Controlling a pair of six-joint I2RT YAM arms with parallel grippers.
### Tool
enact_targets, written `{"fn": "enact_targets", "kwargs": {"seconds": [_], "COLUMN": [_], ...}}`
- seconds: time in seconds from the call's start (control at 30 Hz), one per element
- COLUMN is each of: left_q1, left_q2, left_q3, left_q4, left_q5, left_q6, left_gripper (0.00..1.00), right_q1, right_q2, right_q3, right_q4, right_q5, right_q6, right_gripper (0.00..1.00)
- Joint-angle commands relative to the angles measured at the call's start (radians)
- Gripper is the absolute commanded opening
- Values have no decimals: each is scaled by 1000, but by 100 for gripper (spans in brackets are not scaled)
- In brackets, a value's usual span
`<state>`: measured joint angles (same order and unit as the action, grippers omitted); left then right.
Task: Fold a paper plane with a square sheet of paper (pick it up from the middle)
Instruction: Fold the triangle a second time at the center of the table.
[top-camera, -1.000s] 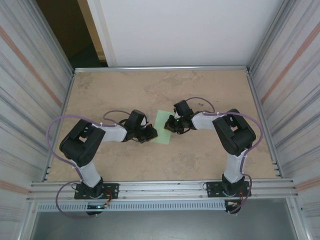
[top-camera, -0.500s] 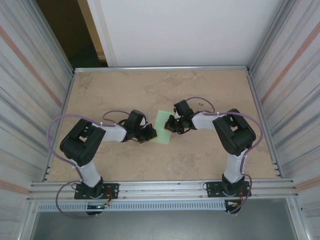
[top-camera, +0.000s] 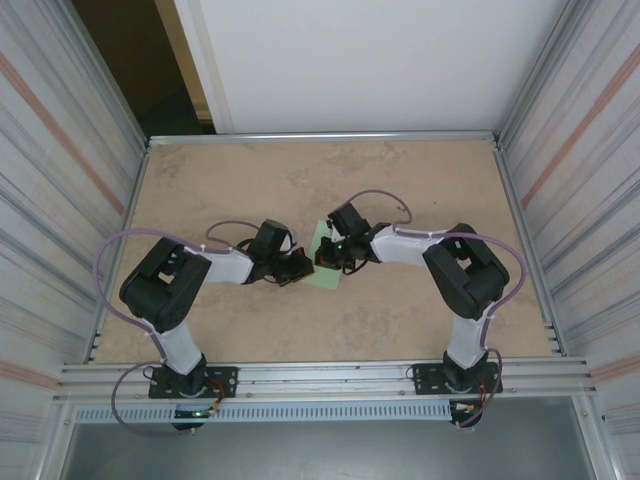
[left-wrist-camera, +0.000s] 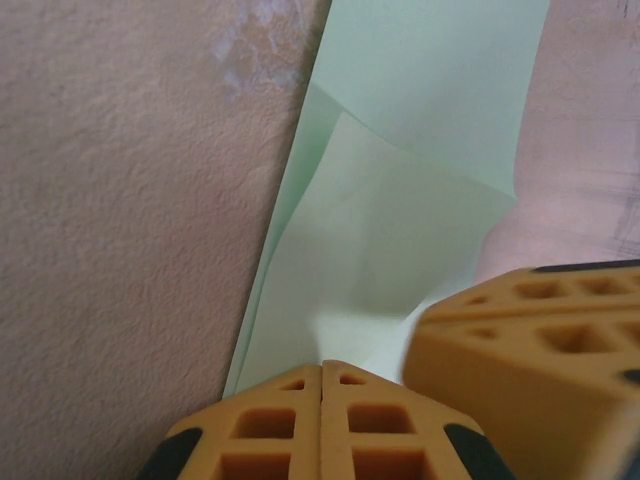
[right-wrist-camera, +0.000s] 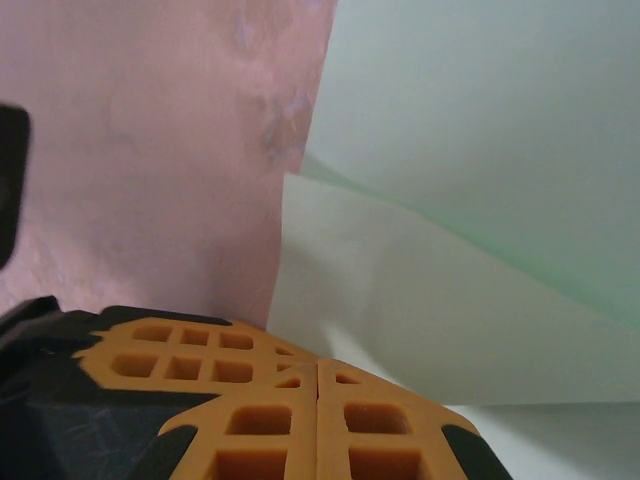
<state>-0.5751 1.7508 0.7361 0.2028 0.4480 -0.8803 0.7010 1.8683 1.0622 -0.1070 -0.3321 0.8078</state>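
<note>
Clamped together on near edge of square sheet of paper (left-wrist-camera: 400, 240): left gripper (left-wrist-camera: 322, 368), probably right gripper (right-wrist-camera: 317, 365) too; far corners cropped.

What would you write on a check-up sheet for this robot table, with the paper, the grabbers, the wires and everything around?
Surface: beige mottled table, flat.
Job's things: square sheet of paper lies mid-table, with one flap folded over.
Clutter: nothing seen.
Grippers: left gripper is shut and seems to pinch the paper's edge; right gripper is shut, close beside it over the paper.
Cables: purple cables loop along both arms, off the paper.
Surroundings: ribbed metal walls at the sides, white panel behind, metal rail in front.
</note>
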Motion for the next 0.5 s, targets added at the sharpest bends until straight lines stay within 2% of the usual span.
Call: {"fn": "enact_targets", "kwargs": {"seconds": [0.0,0.23,0.47], "left_q1": [12,12,21], "left_q2": [27,22,51], "left_q3": [-31,-34,-37], "left_q4": [-97,-126,-197], "left_q5": [-27,-44,-65], "left_q6": [11,6,-9], "left_gripper": [0,0,0], "right_q1": [-13,-76,-229], "right_q2": [36,57,5], "right_q3": [7,-47,-140], "right_q4": [-10,-6,30], "right_q5": [16,30,33], "right_q6": [39,45,-7], "right_gripper": [0,0,0]}}
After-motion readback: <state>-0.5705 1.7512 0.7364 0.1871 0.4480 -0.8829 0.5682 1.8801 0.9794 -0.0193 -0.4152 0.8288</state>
